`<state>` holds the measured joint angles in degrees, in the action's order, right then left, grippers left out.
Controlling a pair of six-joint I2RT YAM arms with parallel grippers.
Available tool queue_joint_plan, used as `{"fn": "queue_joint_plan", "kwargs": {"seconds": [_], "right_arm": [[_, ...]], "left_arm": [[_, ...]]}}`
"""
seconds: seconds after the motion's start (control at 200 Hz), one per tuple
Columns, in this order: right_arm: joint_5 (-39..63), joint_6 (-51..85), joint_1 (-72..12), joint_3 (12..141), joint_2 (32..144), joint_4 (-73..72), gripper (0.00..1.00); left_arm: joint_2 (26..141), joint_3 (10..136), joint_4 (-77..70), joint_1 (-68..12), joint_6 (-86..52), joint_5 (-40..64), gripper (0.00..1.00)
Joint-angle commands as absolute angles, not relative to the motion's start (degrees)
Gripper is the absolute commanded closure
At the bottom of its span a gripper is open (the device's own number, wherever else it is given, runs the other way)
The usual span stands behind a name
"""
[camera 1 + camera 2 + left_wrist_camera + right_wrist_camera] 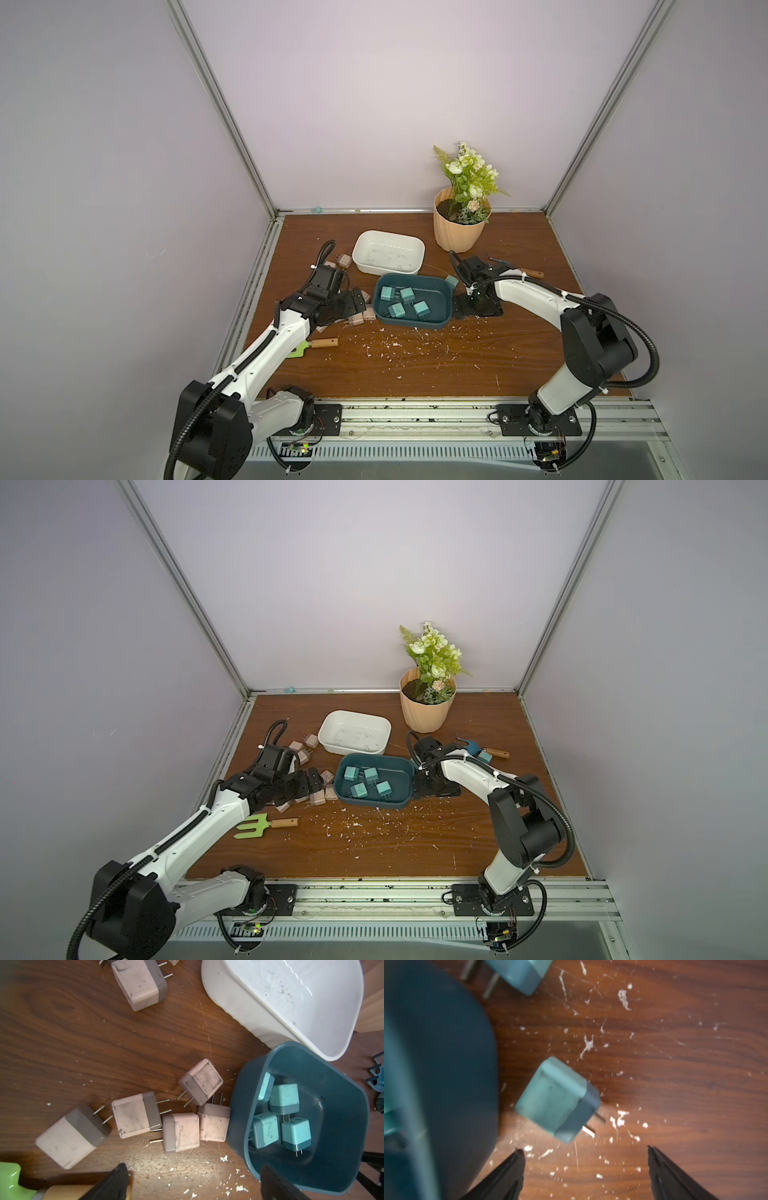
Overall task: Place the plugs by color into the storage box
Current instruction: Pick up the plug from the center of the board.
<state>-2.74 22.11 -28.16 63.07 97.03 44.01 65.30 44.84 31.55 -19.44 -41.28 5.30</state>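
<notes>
**A:** Where do the grippers stand?

**B:** The right gripper [584, 1149], at the bottom of its wrist view, has its jaws spread wide with nothing between them. Just ahead of it, mid-frame, is a teal plug [558, 1099] that touches neither finger, its prongs pointing lower right. It is blurred, so I cannot tell whether it lies flat on the table [675, 1064].

**A:** And the left?

**B:** The left gripper [193, 1167] is also wide open and empty, at the bottom of its wrist view. A cluster of tan plugs [137, 1114] lies ahead of it in the lower middle of the frame.

**A:** Which step is this?

**B:** I judge it a teal pick-up. That plug is outside the teal tub [436, 1064], just beside its wall at frame left. The next move calls for the jaws to close on the plug's flat sides, clear of the prongs and the tub wall, and then lift it over the rim.

**A:** Containers?

**B:** In both top views the teal tub, mid-table, holds four teal plugs [398, 309]. The white tub [388, 270] just behind it holds no plugs, only smudges. A second teal plug [451, 281] lies beside the teal tub's right end. All the tan ones in view are on the table.
</notes>
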Motion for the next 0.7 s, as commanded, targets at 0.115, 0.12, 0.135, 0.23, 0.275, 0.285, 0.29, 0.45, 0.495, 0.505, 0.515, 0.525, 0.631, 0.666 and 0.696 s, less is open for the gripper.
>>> {"fn": "queue_joint_plan", "kwargs": {"seconds": [0.115,0.12,0.135,0.23,0.275,0.285,0.29,0.45,0.495,0.505,0.515,0.525,0.631,0.666,0.696], "right_arm": [[-2.9,17.37,-26.51,68.45,101.94,41.02,0.05],[-2.86,17.34,-26.44,68.54,101.99,40.99,0.05],[-2.82,17.24,-26.33,68.74,102.3,40.96,0.06],[-2.66,16.45,-25.55,70.08,103.99,40.53,0.06],[-2.56,16.14,-25.17,70.48,104.6,40.35,0.06],[-2.53,16.1,-25.08,70.55,104.64,40.28,0.07],[-2.49,16.09,-25.02,70.56,104.66,40.27,0.07],[-0.66,14.97,-24.18,70.0,105.12,39.15,0.17],[0.01,14.98,-24.17,69.62,105.07,39.13,0.23],[0.2,15.07,-24.17,69.42,105.03,39.18,0.25],[0.42,15.1,-24.17,69.28,104.92,39.15,0.26],[0.56,15.15,-24.17,69.22,104.93,39.13,0.26],[2.97,16.83,-24.17,65.87,102.84,37.82,0.36],[3.35,17.43,-24.17,64.63,102.05,37.34,0.4],[3.71,17.83,-24.26,63.64,101.51,36.95,0.43]], "left_arm": [[64.07,45.51,33.59,-19.73,-41.53,4.33,0.0],[64.07,45.52,33.63,-19.71,-41.51,4.32,0.0],[64.01,45.5,33.7,-19.77,-41.5,4.22,0.0],[64.07,45.61,33.58,-19.77,-41.52,4.31,0.0],[64.16,45.83,33.59,-19.78,-41.5,4.31,0.0],[64.2,45.87,33.58,-19.78,-41.49,4.31,0.0],[64.18,45.83,33.62,-19.78,-41.49,4.31,0.0],[64.91,46.2,33.65,-19.78,-41.29,4.31,0.0],[65.03,46.18,33.6,-19.78,-41.34,4.38,0.0],[65.04,46.2,33.62,-19.78,-41.32,4.39,0.0],[65.04,46.2,33.61,-19.73,-41.33,4.44,0.0],[65.04,46.18,33.6,-19.76,-41.31,4.43,0.0],[65.18,45.82,33.33,-19.78,-41.35,4.54,0.0],[65.25,45.78,33.27,-19.78,-41.3,4.57,0.0],[65.38,45.62,33.14,-19.78,-41.33,4.6,0.0]]}}
